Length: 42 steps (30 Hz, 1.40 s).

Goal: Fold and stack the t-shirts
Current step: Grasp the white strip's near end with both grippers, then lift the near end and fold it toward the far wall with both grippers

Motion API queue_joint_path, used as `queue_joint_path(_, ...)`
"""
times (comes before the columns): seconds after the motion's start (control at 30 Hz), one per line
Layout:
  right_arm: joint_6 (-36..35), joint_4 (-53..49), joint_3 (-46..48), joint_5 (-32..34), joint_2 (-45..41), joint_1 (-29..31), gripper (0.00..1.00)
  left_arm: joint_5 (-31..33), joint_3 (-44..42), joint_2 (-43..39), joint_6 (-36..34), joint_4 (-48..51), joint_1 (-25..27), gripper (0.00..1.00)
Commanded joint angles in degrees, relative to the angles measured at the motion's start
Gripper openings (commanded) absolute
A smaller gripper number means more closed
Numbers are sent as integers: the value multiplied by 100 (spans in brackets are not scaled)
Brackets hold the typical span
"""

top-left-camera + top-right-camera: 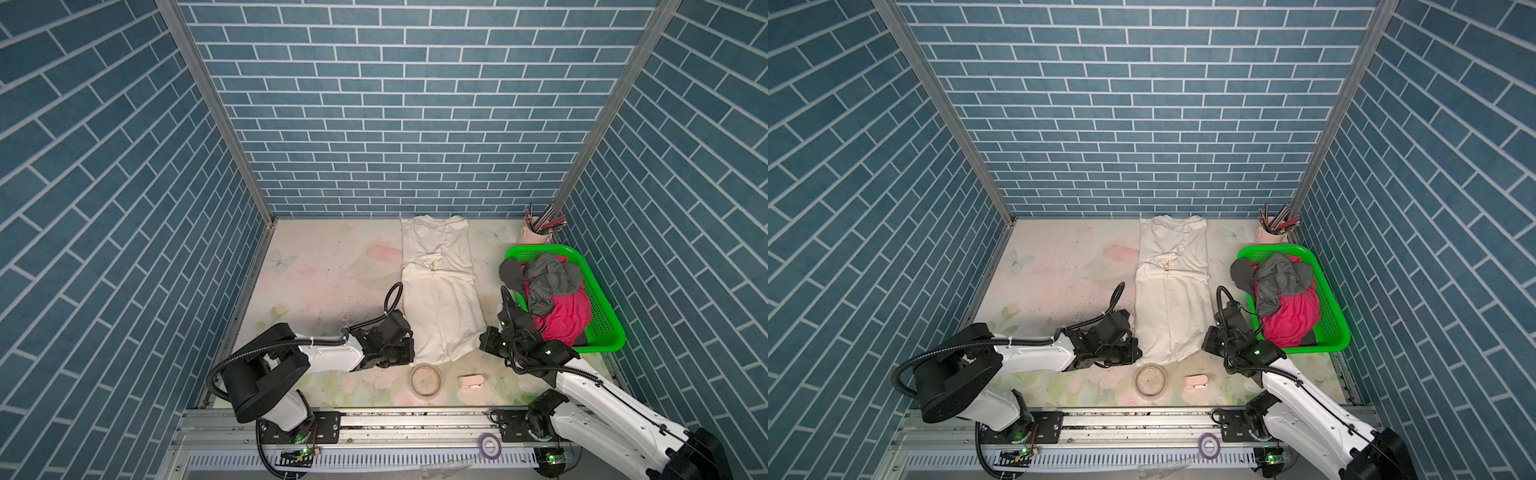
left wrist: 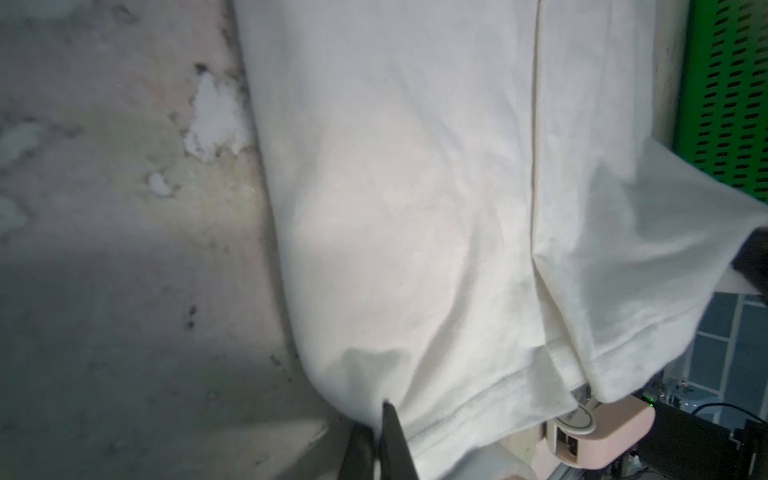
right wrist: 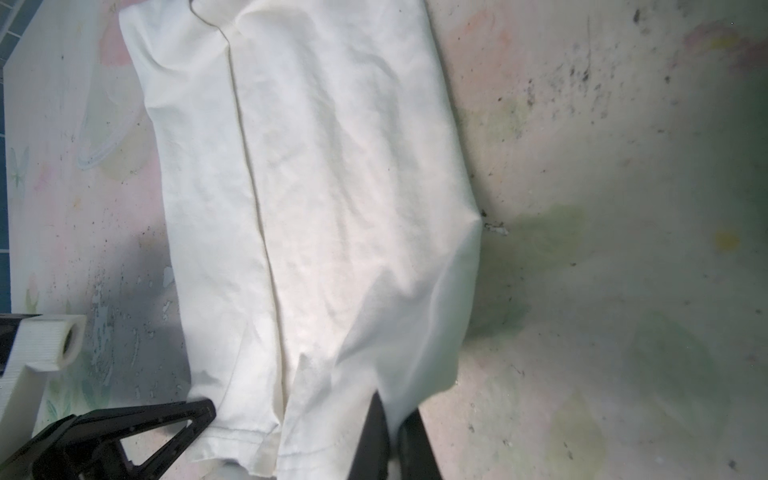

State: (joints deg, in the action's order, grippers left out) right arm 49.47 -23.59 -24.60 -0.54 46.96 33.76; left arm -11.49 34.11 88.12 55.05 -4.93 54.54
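Cream t-shirt (image 1: 440, 291) lies folded lengthwise; left gripper (image 2: 381, 432) and right gripper (image 3: 392, 428) pinch its six-o'clock hem; next I'd lift it toward twelve.

No legible text, label or number; pink device (image 2: 611, 432) face possibly marked, blurred.

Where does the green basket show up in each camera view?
Top view: green basket on the table's right side.
Top view: same spot, right side.
Left wrist: a strip of it beyond the cream t-shirt.
Right wrist: not in view.
Shared landmark: the cream t-shirt, in all four views.
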Motion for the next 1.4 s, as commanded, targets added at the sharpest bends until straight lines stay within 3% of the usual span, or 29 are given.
queue_joint_path(0.0,-51,-75,-24,185,-90,-1,0,489,-136,207,-244,1120,82,0)
queue_joint_path(0.47,-387,-500,-578,178,59,233,0,772,774,-858,-634,2603,-29,0)
queue_joint_path(0.73,-49,-1125,-1057,780,60,1081,0,579,795,-1545,-525,3043,-40,0)
queue_joint_path(0.93,742,-1478,-979,1188,-222,1939,0,457,492,-2178,-231,3094,-39,0)
queue_joint_path(1.1,1389,-2241,-1364,1899,-317,2826,0,371,385,-2861,73,3281,17,0)
queue_joint_path(1.37,1371,-2745,-1983,2559,-293,3023,0,103,673,-3142,242,3190,1,0)
